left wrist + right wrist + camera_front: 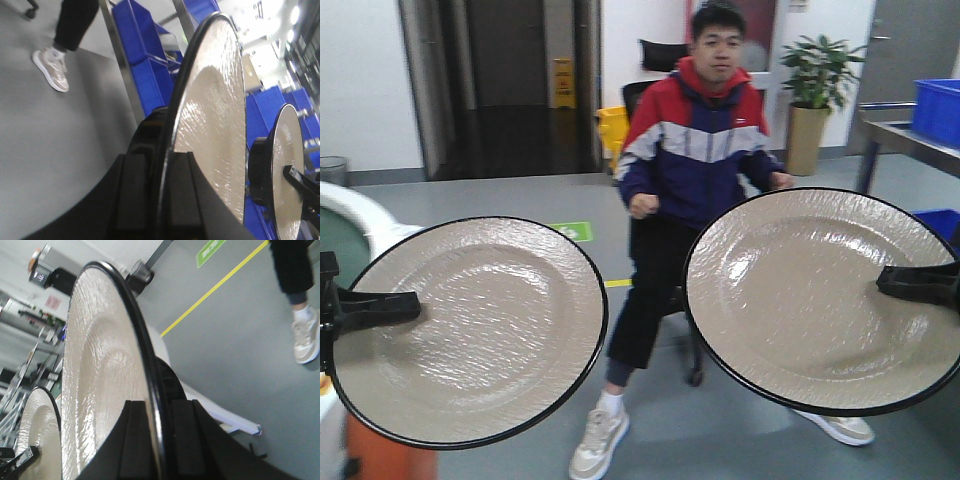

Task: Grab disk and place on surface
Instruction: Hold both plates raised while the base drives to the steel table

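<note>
Grey floor (500,200); seated man (705,150) beyond left disk (480,325) and right disk (810,295).

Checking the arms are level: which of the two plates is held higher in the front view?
The right plate, clamped by the right gripper: its top rim stands above that of the left plate in the left gripper.

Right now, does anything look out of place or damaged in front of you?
Nothing looks broken or spilled. Odd part: the left tool grips the left disk and the right tool the right disk by their rims, standing on edge in mid-air, facing a seated man.
</note>
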`<state>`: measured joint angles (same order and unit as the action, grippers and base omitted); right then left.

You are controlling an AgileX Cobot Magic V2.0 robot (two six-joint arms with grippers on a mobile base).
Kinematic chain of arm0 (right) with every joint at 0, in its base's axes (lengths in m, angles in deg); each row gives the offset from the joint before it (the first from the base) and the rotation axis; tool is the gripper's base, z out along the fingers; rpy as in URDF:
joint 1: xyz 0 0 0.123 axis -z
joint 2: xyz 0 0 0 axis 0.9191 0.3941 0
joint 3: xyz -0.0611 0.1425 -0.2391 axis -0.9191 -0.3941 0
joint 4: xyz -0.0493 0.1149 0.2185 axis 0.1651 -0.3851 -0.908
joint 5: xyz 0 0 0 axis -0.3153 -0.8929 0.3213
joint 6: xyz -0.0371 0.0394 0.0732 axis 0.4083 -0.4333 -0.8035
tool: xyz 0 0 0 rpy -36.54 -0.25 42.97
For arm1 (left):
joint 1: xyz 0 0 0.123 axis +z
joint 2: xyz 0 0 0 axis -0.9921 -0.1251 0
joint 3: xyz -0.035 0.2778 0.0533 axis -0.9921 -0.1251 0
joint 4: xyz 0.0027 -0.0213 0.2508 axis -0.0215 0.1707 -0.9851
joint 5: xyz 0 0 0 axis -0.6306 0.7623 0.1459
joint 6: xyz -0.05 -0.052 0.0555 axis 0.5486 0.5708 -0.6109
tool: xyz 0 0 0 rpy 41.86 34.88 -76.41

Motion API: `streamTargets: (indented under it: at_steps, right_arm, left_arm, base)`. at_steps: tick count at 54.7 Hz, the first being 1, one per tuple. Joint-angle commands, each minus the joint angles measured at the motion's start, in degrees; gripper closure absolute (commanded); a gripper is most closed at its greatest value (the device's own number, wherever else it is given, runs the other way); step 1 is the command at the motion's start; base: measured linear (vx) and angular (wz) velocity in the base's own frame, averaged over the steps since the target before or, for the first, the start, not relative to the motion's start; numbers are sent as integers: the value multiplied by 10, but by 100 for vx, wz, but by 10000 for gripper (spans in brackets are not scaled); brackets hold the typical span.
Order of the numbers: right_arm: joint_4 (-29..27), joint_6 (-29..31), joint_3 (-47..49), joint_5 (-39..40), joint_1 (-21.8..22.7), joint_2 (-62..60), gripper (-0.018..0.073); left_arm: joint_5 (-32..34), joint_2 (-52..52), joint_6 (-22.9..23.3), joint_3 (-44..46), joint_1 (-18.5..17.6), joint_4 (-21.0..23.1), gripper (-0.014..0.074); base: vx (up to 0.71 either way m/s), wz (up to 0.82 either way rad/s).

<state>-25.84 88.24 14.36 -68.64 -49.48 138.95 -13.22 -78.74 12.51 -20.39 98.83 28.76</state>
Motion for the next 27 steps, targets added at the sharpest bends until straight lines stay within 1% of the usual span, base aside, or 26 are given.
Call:
streamTargets:
  at_steps: [1, 17, 27]
  right_arm:
    - [-68, 0, 20, -2, 4, -19, 568]
    - [-68, 0, 20, -3, 4, -19, 568]
    - [-68, 0, 20, -3, 4, -19, 568]
  left_arm:
    - [-27, 23, 8, 19, -3, 80, 597]
    - [-27, 23, 8, 19, -3, 80, 597]
    - [-27, 23, 8, 19, -3, 80, 597]
  base:
    - [11, -52]
    - [16, -54]
    - [21, -43]
